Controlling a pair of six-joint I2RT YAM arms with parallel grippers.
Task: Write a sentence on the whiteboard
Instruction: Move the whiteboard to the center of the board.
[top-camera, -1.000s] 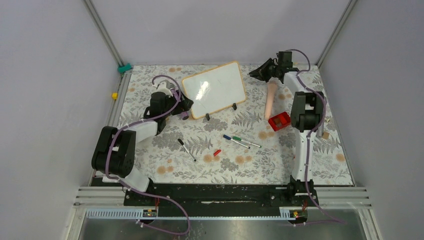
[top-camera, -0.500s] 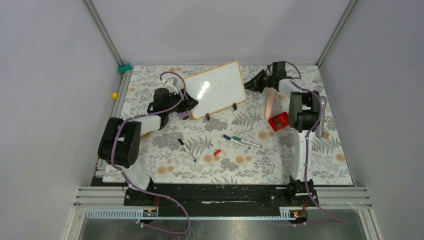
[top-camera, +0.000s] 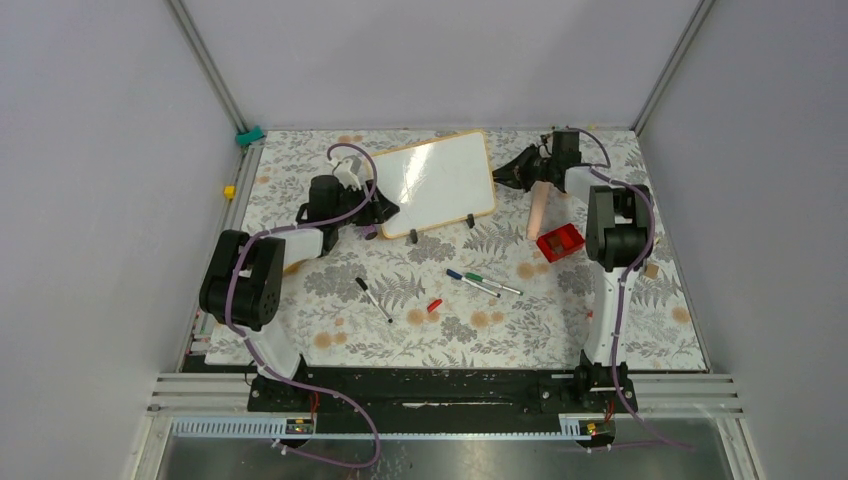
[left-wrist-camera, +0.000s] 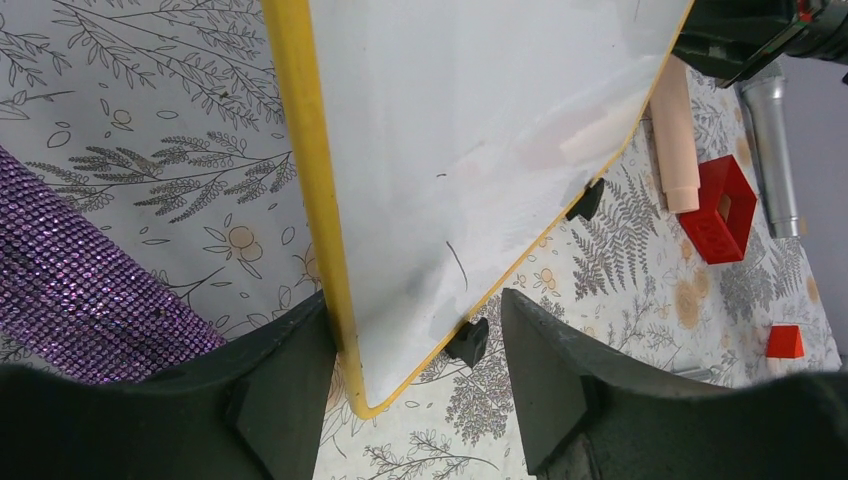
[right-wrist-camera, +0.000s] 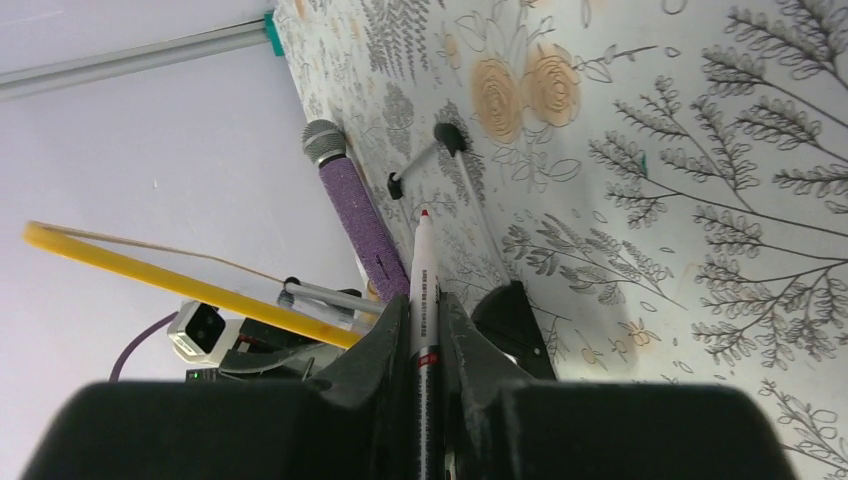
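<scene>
Whiteboard corner inside half-open left tool — grip unclear, right tool clamped on marker

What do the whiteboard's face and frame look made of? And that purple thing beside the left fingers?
Whiteboard face: glossy white, probably laminate or coated metal; it mirrors the peach cylinder. Frame: smooth, rounded, yellow; painted wood or plastic, unclear. Purple microphone handle: a grid of tiny sparkling studs, rhinestone-like wrap.
</scene>
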